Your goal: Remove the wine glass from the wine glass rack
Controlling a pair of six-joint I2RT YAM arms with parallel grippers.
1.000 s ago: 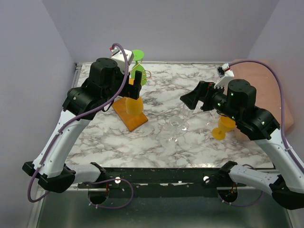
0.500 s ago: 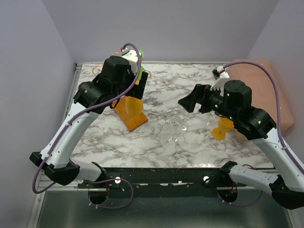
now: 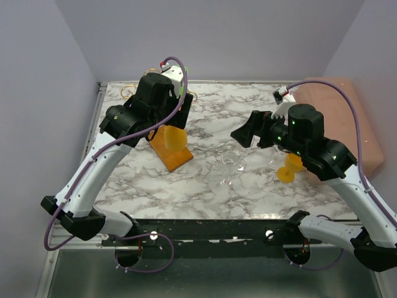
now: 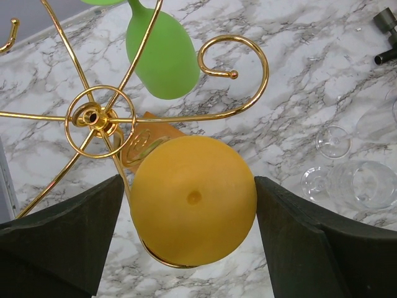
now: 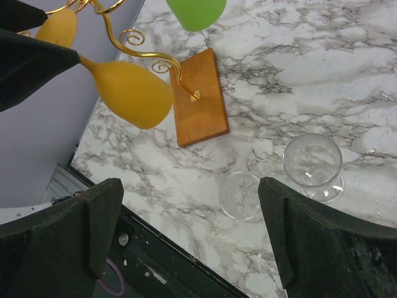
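Left pincer [image 4: 189, 180]: I saw its fingers spread wide, not closed on anything.
Wine glass [image 4: 193, 208]: orange, between those fingers, hanging on the rack.
Wine glass rack [image 4: 93, 116]: hub just beyond the left finger.
Right pincer [image 5: 190, 183]: fingers wide apart, holding nothing.

Left tool [image 4: 189, 186] advanced over rack [image 4: 93, 116]; right tool [image 3: 244, 133] edged left.

gold rack [image 4: 93, 116], yellow glass [image 4: 193, 198], green glass [image 4: 164, 59]
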